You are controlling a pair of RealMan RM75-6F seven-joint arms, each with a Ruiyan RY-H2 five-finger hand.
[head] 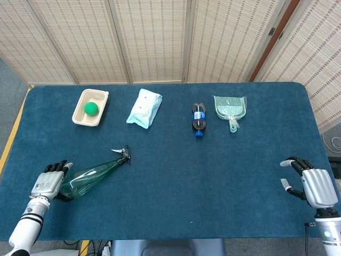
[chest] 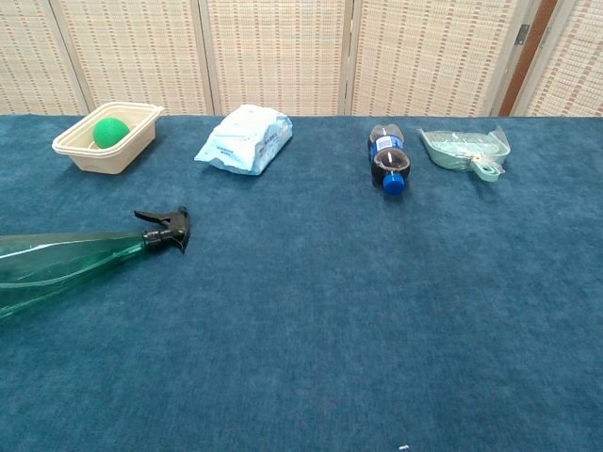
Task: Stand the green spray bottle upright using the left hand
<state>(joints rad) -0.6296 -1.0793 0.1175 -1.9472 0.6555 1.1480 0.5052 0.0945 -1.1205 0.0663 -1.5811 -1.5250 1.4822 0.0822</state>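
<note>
Behind the table you have woven folding screens [head: 154, 37], and the table [head: 176, 176] itself is covered with dark blue cloth. Your left hand [head: 49, 183] is at the near left edge of this cloth, with the fingers open against the wide bottom end of the green spray bottle [head: 90, 175]. The bottle lies on its side, and its black trigger head [head: 123, 154] points away from you and to the right (the chest view shows only the bottle, not the hand). Your right hand [head: 311, 184] is at the near right edge, well apart from everything; its fingers are loosely curved and apart, and it holds nothing.

Along the far side you can see, from left to right, a beige tray [head: 83, 118] with a green ball [head: 91, 108] inside, a pack of wipes [head: 144, 108], a dark drink bottle [head: 199, 119] lying down with its blue cap toward you, and a pale green dustpan [head: 230, 108].
</note>
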